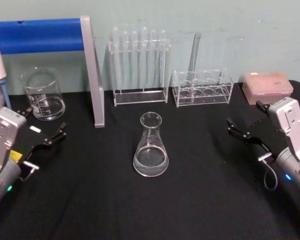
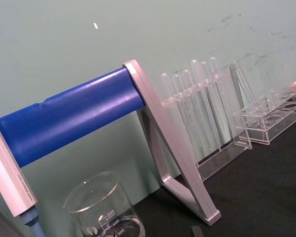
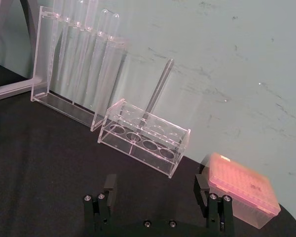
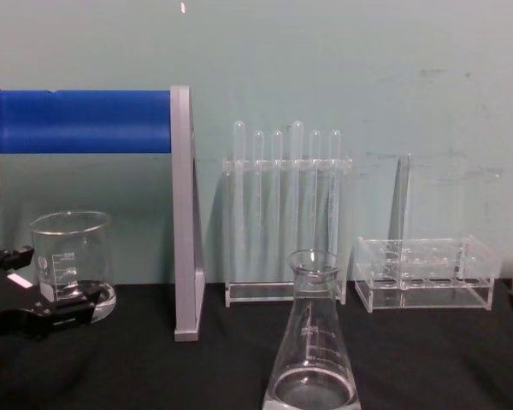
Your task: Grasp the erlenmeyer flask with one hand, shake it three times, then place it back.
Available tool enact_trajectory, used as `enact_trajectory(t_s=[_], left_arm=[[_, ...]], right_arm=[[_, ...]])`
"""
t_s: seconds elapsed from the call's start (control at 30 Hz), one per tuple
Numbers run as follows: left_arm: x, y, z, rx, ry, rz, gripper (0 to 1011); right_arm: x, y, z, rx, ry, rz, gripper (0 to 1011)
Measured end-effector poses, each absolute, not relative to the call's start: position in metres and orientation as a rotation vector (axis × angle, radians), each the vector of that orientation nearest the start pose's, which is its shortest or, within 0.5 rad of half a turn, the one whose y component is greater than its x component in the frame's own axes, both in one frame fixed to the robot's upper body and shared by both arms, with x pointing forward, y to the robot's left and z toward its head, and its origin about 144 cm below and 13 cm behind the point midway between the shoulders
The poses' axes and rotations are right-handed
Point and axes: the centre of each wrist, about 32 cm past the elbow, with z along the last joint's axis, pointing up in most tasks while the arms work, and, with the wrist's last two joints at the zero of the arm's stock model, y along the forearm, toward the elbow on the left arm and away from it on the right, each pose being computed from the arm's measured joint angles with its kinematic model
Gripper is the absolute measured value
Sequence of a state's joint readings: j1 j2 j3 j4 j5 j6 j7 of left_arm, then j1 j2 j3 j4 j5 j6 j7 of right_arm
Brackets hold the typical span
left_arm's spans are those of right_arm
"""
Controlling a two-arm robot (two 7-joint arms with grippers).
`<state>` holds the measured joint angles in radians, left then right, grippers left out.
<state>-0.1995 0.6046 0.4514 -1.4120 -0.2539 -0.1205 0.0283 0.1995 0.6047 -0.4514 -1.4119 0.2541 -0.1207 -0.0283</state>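
Flask [image 1: 150, 147] stands upright on the black cloth [image 1: 140, 215], mid-table, in front of the tall test tube rack [image 1: 140, 67] and apart from it. There is a shallow pool of clear liquid in the wide base, and the neck is free, with nothing touching the glass. In the chest view the flask [image 4: 312, 346] sits low and central, its rim below the tube rack's shelf. Left gripper [image 1: 44, 125] hovers at the left side of the table, fingers [image 1: 57, 135] spread wide with nothing between them. It is near the beaker [image 1: 42, 94] and well apart from the flask. From the chest view the left gripper [image 4: 43, 286] overlaps the beaker's base, though the head view shows a gap between them. Right gripper [image 1: 246, 117] is at the right side, jaws parted and empty, tips pointing toward the low rack [image 1: 202, 87] and the pink tip box [image 1: 267, 86]. The right wrist view confirms it: the two fingers [image 3: 108, 185] stand wide apart over bare cloth. The flask lies between the two grippers, within reach of neither set of fingers. A blue-barred stand [image 1: 92, 75] stands behind, to the left.
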Motion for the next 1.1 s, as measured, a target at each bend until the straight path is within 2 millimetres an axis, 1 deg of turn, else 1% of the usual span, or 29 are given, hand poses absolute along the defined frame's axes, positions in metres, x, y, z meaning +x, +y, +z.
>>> enact_trajectory(t_s=[1.1], left_arm=[[0.4886, 0.3097, 1.1398, 0.305, -0.285, 1.248, 1001]], right_arm=[[0.4886, -0.3097, 1.1398, -0.305, -0.285, -1.248, 1000]])
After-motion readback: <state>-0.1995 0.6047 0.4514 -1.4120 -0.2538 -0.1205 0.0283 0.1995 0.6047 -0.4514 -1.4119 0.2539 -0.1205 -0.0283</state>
